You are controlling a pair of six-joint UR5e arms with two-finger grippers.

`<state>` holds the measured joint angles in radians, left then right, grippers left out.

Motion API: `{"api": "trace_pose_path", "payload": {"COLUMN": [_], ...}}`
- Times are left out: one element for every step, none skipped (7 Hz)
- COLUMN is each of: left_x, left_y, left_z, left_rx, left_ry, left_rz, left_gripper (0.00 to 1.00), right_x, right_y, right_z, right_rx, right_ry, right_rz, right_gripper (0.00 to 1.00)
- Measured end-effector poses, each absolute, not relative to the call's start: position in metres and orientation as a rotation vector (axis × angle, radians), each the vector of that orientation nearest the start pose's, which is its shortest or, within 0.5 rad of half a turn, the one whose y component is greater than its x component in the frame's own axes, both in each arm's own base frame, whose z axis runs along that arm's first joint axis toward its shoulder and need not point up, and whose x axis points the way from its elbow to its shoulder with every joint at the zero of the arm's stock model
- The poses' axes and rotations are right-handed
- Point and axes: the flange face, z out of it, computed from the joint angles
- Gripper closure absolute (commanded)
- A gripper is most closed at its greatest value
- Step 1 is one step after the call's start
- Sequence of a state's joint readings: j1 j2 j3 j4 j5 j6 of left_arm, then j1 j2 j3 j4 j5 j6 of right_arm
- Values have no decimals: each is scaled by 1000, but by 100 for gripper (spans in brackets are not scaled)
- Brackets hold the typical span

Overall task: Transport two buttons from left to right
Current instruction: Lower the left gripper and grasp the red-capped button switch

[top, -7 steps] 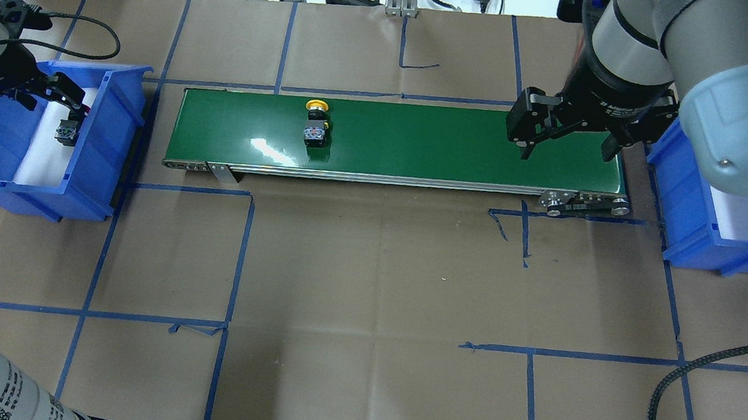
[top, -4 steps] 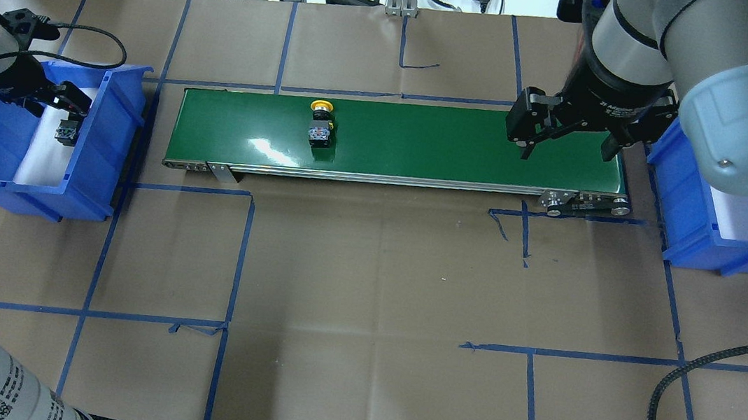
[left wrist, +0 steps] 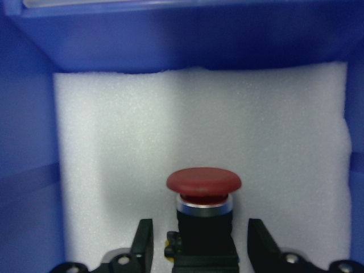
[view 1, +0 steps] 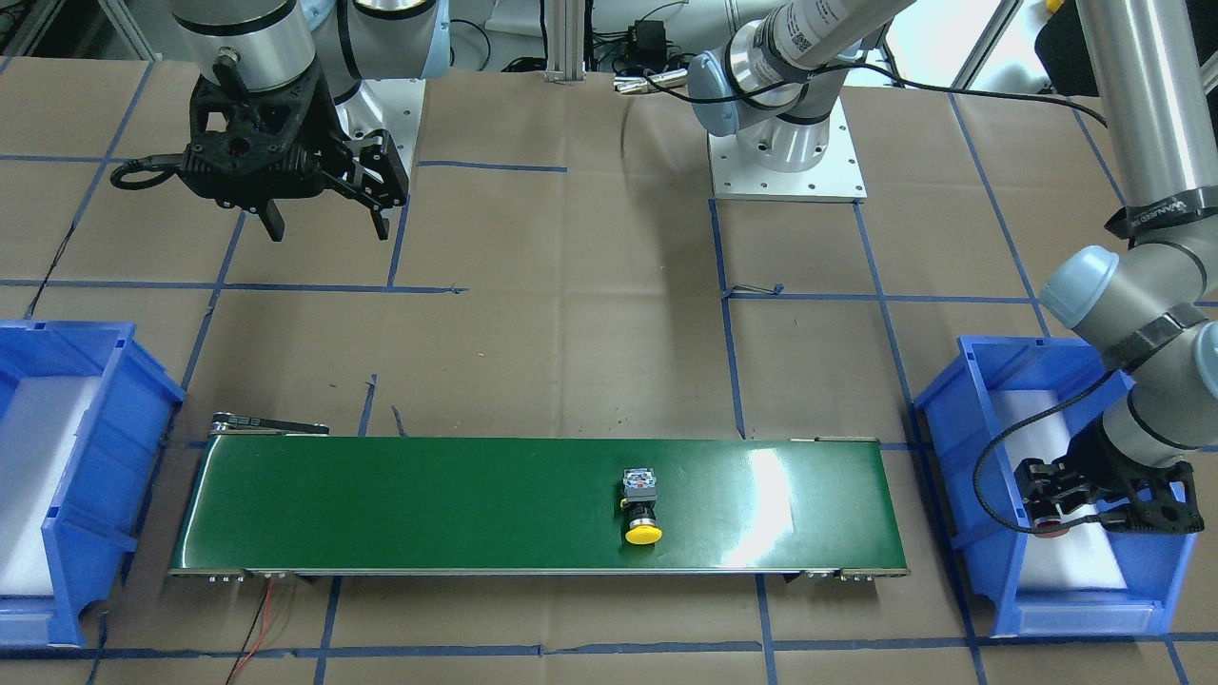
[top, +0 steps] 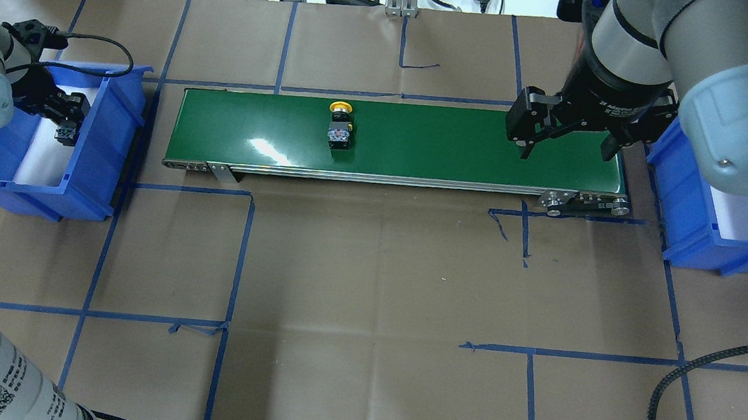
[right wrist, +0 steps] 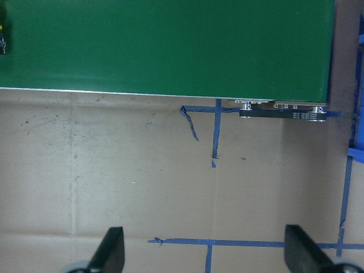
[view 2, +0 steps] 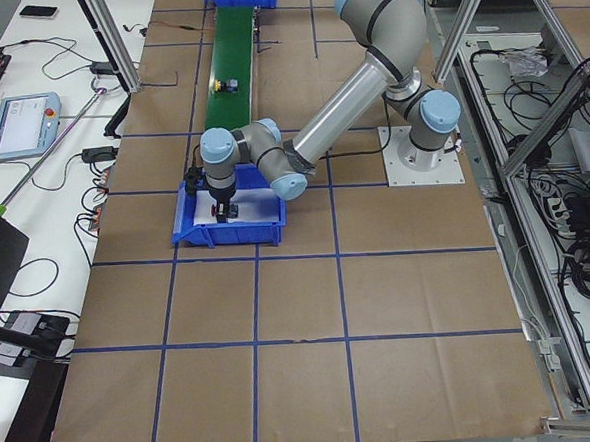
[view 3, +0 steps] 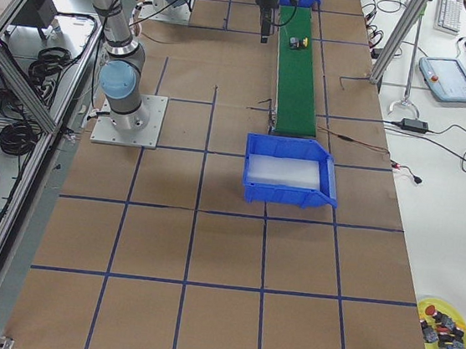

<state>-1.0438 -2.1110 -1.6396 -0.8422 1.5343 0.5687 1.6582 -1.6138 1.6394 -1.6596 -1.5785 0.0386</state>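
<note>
The yellow button (top: 339, 128) lies on its side on the green conveyor belt (top: 423, 152), left of its middle; it also shows in the front view (view 1: 642, 518). The red button (left wrist: 203, 182) lies on its side on white foam in the left blue bin (top: 104, 137). My left gripper (left wrist: 199, 233) is low in that bin, open, with a finger on each side of the red button's black body and a gap on both sides. My right gripper (top: 568, 144) is open and empty, hovering over the table beside the belt's right end.
The right blue bin (top: 695, 232) with white foam stands past the belt's right end, partly under my right arm. A thick black cable (top: 678, 385) lies at the front right. Blue tape lines cross the brown paper table.
The yellow button has ridden the belt to the right. My left gripper has moved down and closer around the red button in the left bin. The right gripper has not moved.
</note>
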Motion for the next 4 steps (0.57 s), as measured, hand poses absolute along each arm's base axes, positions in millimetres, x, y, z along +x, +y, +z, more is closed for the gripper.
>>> {"api": "trace_pose_path", "payload": {"left_x": [209,210,211,209], "left_y": [-633,-634,-633,-629], "left_z": [224,237,256,285], "left_rx": [67,67,69,71], "left_ry": [3099,3092,3091,3100], "left_rz": [-205,-220,-219,-199], "left_gripper": [98,98,98,98], "right_x": [174,173,173,174], "right_y": [-466,-467,-467,-467], "right_z": [484,483,483,483], "right_rx": [-80,-81,-82,-82], "right_ry": [3143,3143,3143,3143], "right_rz": [-99,-98,-97,-97], "right_gripper": [0,0,0,0]}}
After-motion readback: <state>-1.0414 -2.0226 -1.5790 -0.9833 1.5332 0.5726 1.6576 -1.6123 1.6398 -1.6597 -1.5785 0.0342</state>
